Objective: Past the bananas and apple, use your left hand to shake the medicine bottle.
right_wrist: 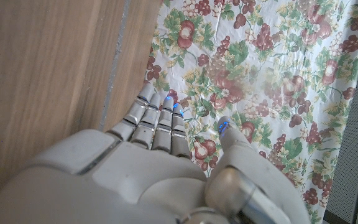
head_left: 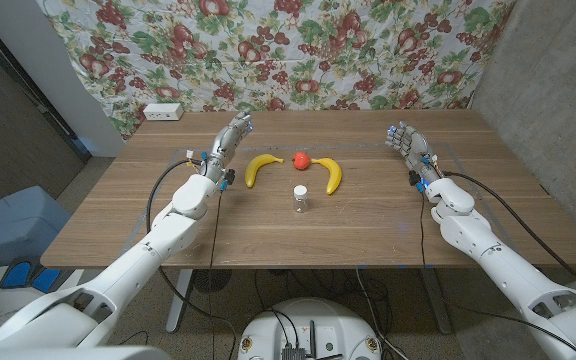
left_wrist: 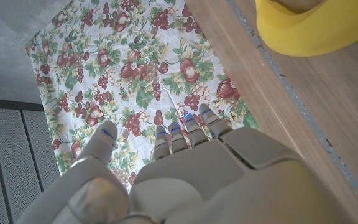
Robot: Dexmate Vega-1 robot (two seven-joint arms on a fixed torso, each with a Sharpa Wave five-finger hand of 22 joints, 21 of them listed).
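Reaching comes first, since my left hand [head_left: 230,138] hangs with fingers apart and nothing in it, near the far edge of the wooden tabletop [head_left: 118,215] and left of the fruit, while the small white medicine bottle with its white cap [head_left: 300,197] stands upright near the middle, on the near side of the fruit and apart from it. As I judge it, I should bring the hand back toward the near edge and across, coming at the bottle from its left so I skirt the left-hand curved yellow banana [head_left: 259,168], then close around the body below the cap, lift it free, and only then shake. The bottle is small and looks light, I think, so a firm wrap matters more than force. My right hand [head_left: 409,145] is likewise spread and holding nothing toward the far right edge. By count: two yellow bananas, the second [head_left: 332,175] right of centre, one round red apple [head_left: 301,159] between them, one bottle.
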